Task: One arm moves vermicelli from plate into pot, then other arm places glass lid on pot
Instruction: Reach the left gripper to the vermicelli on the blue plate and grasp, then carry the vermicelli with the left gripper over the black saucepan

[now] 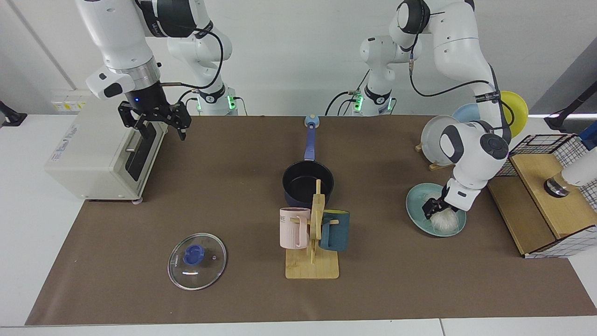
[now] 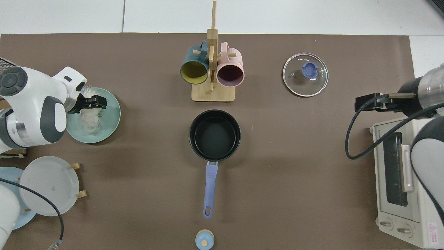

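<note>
Two containers matter: the pot [image 1: 308, 185] sits empty mid-table, and the plate [image 1: 415, 205] holds the vermicelli [image 1: 443, 222]. Bent low, the left gripper [image 1: 432, 208] is down in the noodle tangle, though whether its fingers have closed cannot be told. Waiting, the right gripper [image 1: 156, 122] hangs spread and empty beside the toaster oven [image 1: 93, 149], well apart from the glass lid [image 1: 197, 261] lying flat on the mat.

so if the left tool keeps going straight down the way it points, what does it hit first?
The vermicelli: the left tool points down into the tangle, already at it. Under that lies the plate. Whether the tool has closed on the strands can't be told.
</note>
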